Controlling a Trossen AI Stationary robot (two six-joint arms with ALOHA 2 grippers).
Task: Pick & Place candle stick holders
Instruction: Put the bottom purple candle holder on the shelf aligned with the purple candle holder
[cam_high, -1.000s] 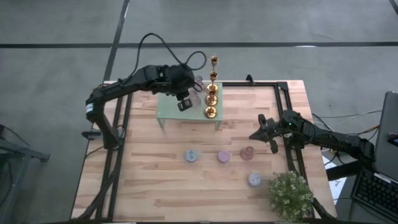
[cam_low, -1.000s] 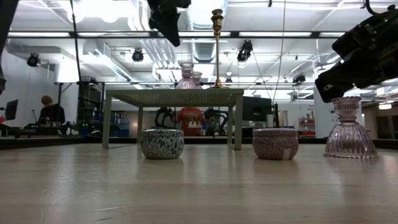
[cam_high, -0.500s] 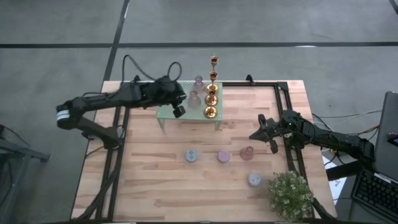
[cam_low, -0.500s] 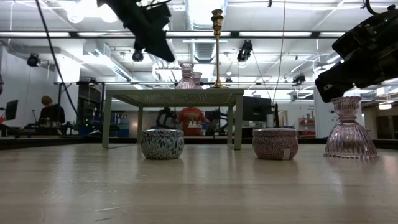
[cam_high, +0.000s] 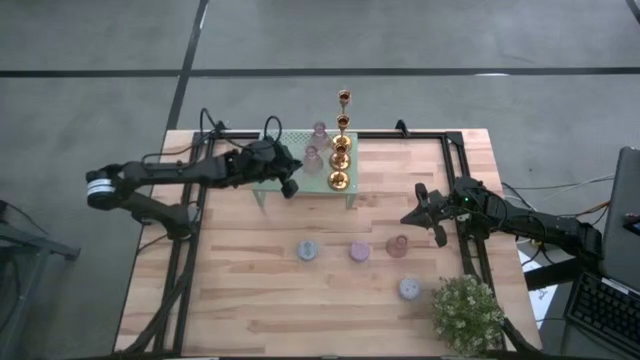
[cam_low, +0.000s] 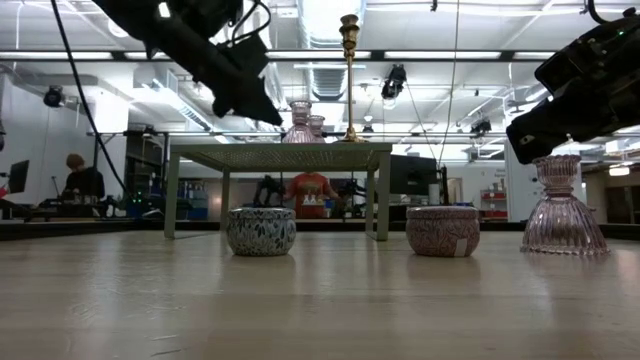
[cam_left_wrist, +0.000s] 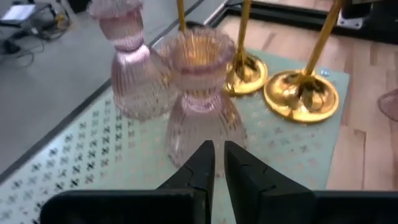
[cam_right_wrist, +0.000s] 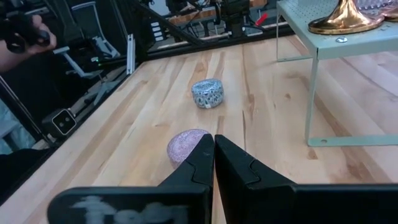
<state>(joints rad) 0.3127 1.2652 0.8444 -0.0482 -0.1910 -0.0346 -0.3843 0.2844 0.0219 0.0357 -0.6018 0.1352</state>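
Since a second ago: left arm stretched lower and farther out toward its own side, left gripper (cam_high: 290, 185) drawn back from above the rack to the rack's near-left edge; right arm unchanged.

Wooden table (cam_high: 250, 280) under everything. Mint-green perforated rack (cam_high: 270, 178) standing at the far side of the table. Bushy potted plant (cam_high: 467, 312) at the near right corner.

On the rack: gold candle stick holders (cam_high: 340, 155) in a row along its right side, and two pink glass holders (cam_high: 313, 157) just beside them, one behind the other. In the left wrist view, nearer pink glass holder (cam_left_wrist: 202, 109) upright straight ahead of the fingers, gold bases (cam_left_wrist: 301, 96) beyond.

On the bare table: blue round holder (cam_high: 307, 250), lilac round holder (cam_high: 359, 251), pink glass holder (cam_high: 397, 246) in a line, another blue-grey round holder (cam_high: 409, 289) near the plant.

Left gripper: fingers nearly together, a narrow slit between, gripping nothing. Right gripper (cam_high: 437, 231) hovering above the table's right edge, near the lone pink glass holder, fingers pressed together, empty.
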